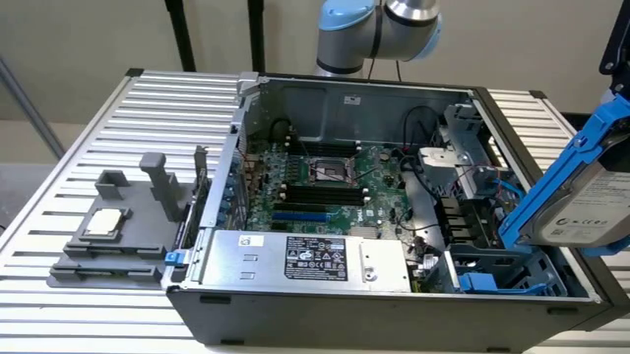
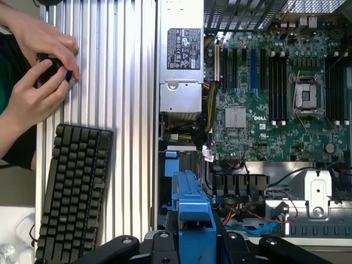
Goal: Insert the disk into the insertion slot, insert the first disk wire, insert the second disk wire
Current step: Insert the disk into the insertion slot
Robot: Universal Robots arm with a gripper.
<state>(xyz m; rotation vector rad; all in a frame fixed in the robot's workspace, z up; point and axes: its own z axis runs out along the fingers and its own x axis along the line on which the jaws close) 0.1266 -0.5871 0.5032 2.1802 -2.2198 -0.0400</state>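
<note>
gripper (image 2: 193, 243): clamped on the disk (image 1: 589, 210) by its blue frame (image 2: 192, 212).
disk: aloft, tilted, exterior view's right, above the insertion slot (image 1: 492, 259), not in.
handling: likely heavy, rigid, shock-sensitive; hold the frame edges.

We see an arm (image 1: 394, 33) made of smooth silver-grey tubes, its rounded joints capped in pale blue, and we see its gripper (image 2: 192, 245) as matte black, built of flat angular links on either side, each pinned with round dark bolts.
</note>
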